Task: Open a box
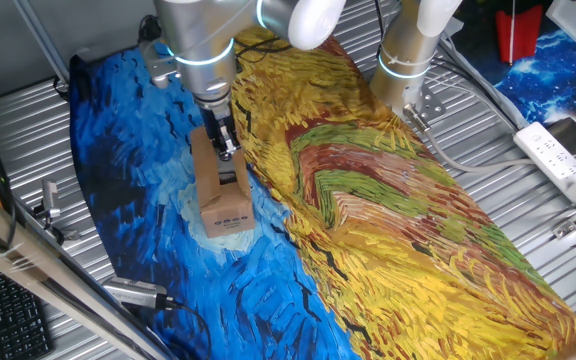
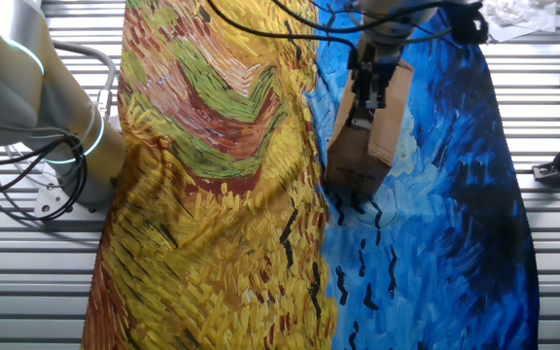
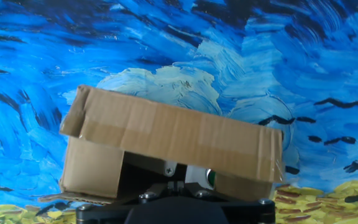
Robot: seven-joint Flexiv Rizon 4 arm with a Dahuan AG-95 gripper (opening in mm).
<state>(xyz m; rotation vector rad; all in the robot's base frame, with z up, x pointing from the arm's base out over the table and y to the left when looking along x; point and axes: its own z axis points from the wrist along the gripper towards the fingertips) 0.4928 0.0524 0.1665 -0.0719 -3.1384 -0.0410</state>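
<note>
The box (image 1: 226, 208) is a small brown cardboard one lying on the blue part of the painted cloth (image 1: 148, 200), its printed end face toward the front in one fixed view. One long top flap (image 3: 166, 134) stands raised and fills the middle of the hand view. My gripper (image 1: 228, 148) points down onto the top of the box (image 2: 356, 160), beside the lifted flap (image 2: 392, 112). In the hand view my gripper (image 3: 174, 182) sits in the dark gap under the flap, its fingertips pressed together with nothing seen between them.
The cloth's yellow half (image 1: 388, 220) lies to one side of the box. The arm's base (image 2: 76, 156) stands at the cloth's edge. A white power strip (image 1: 558, 160), a keyboard (image 1: 8, 320) and a metal clamp (image 1: 138, 293) sit on the slatted metal table around it.
</note>
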